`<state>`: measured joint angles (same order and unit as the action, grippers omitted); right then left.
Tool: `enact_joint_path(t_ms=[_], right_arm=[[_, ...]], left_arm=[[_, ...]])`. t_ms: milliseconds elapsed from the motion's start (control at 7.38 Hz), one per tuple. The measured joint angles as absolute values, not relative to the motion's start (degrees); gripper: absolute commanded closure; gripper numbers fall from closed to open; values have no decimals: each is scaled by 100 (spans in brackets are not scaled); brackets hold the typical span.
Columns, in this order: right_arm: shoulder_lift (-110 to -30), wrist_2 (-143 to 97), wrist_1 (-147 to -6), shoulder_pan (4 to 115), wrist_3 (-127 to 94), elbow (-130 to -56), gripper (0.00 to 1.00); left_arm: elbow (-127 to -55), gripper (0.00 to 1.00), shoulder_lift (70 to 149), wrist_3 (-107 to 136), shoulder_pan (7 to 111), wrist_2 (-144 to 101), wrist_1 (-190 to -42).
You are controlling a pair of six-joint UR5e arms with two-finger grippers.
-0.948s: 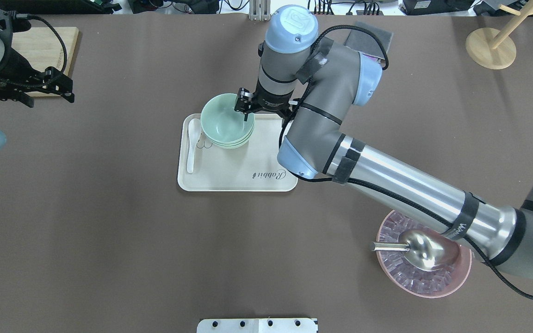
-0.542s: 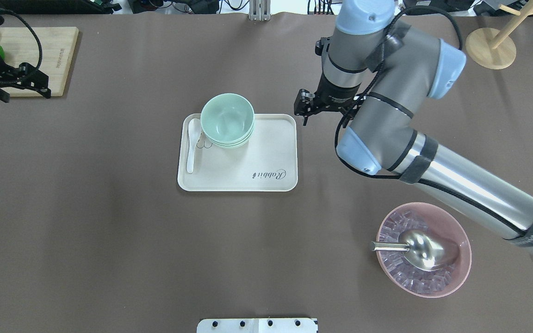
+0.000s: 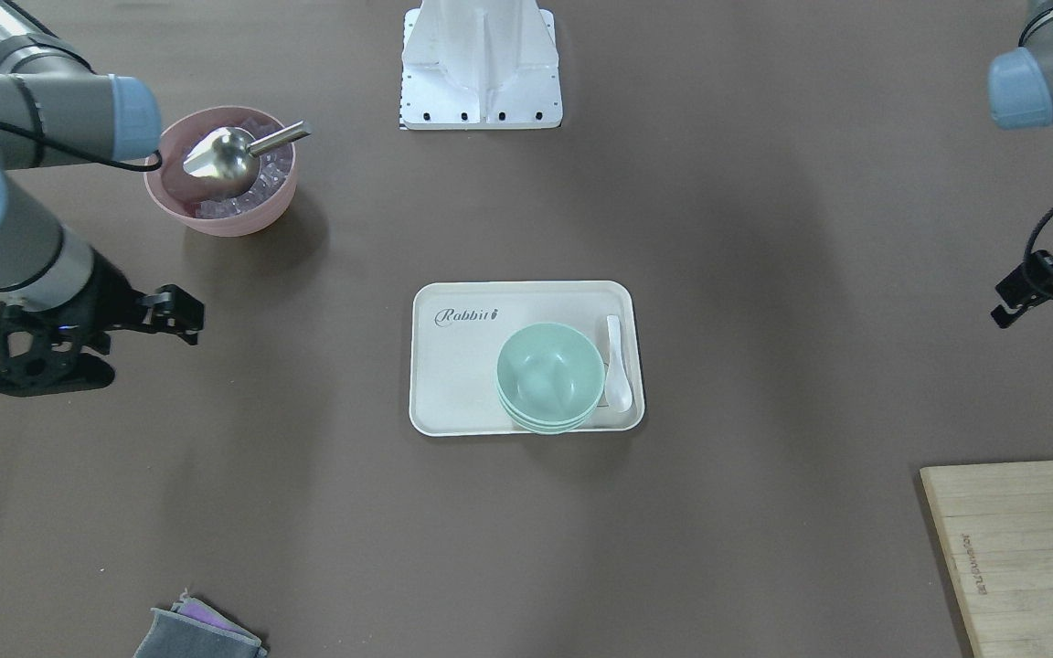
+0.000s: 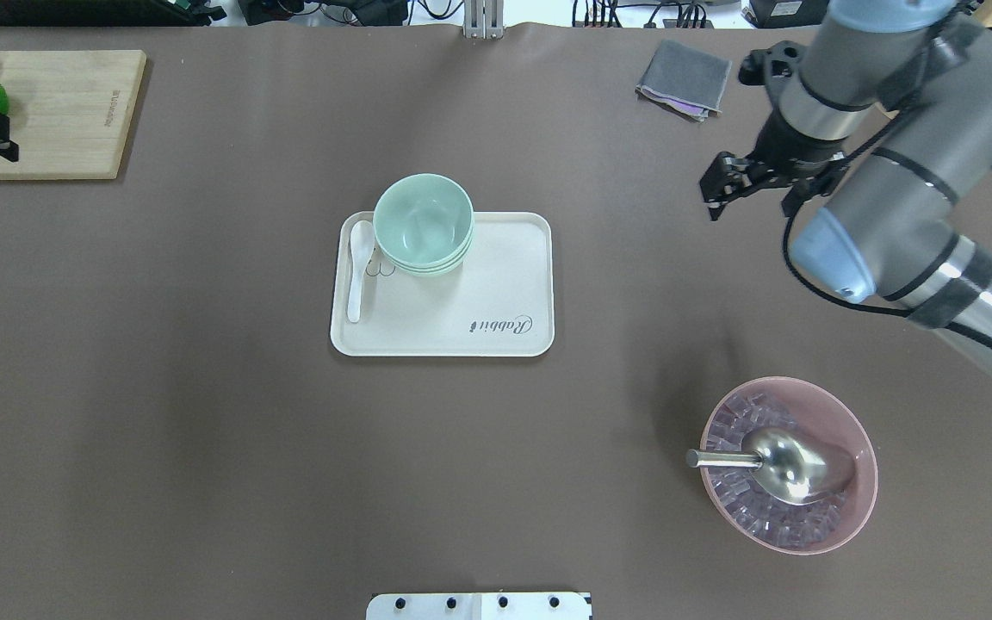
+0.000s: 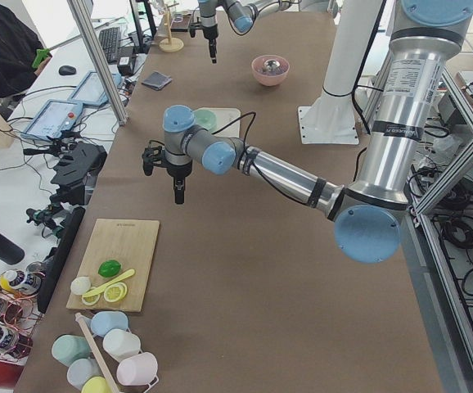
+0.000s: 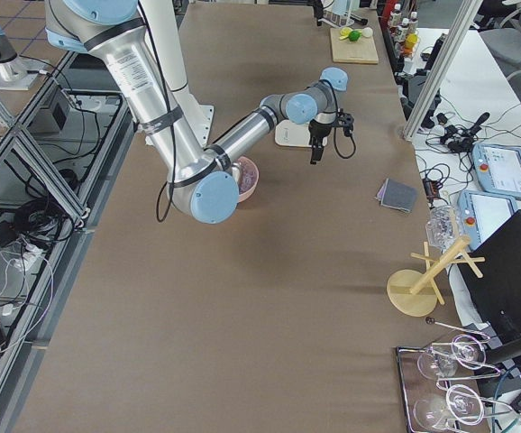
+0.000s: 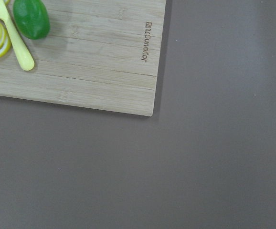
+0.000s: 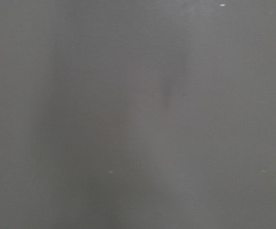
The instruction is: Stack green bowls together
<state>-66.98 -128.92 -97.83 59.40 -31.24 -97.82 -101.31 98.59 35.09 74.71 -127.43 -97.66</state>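
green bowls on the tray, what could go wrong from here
1. The green bowls stand nested at the tray's far corner, close to its rim and beside the white spoon; a bump to the tray might slide the stack off.
2. The right hand hangs off to the side, between the grey cloth and the pink bowl; a low sweep could catch the scoop.

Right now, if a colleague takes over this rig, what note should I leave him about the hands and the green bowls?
Right hand: empty, over bare table right of the tray; open or shut unclear.
Left hand: empty, near the cutting board; open or shut unclear.
Green bowls: nested in one stack at a tray corner, beside the white spoon.
Done: stacking. Left: nothing that I can see.
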Motion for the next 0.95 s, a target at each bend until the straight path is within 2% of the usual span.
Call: enact_joint_path(t_ms=[542,948], right_arm=[[-8163,-13097,-9756,7485,-616,-9799,0],[-8798,-13145,-9749,8248,442,-9763,0]], left_arm=[[-10140,2,9335,2519,8001,-12752,-9782],[-10133,2,9122,2490,8069,-12730,-9807]])
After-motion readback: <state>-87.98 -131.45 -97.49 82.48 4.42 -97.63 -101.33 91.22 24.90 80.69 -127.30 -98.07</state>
